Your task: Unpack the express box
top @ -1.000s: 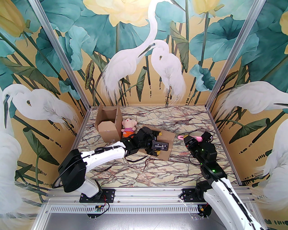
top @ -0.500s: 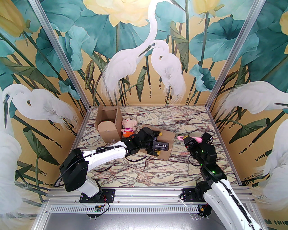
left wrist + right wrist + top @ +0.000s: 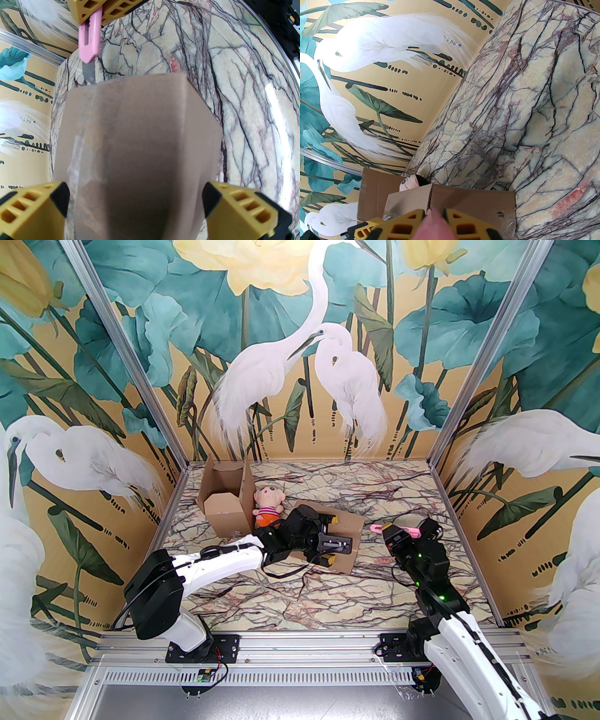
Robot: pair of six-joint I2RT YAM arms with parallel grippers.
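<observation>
Left hand (image 3: 136, 206) spread wide astride the taped box (image 3: 140, 140), its near end cut off, right hand (image 3: 434, 218) clamped on pink knife (image 3: 88, 44), blade-to-box contact unclear, doll (image 3: 409, 184) mostly hidden behind that box

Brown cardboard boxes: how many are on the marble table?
2. One open brown cardboard box stands far left, beside a striped plush doll; one closed, taped box lies mid-table under the open left gripper. None seems hidden.
</observation>
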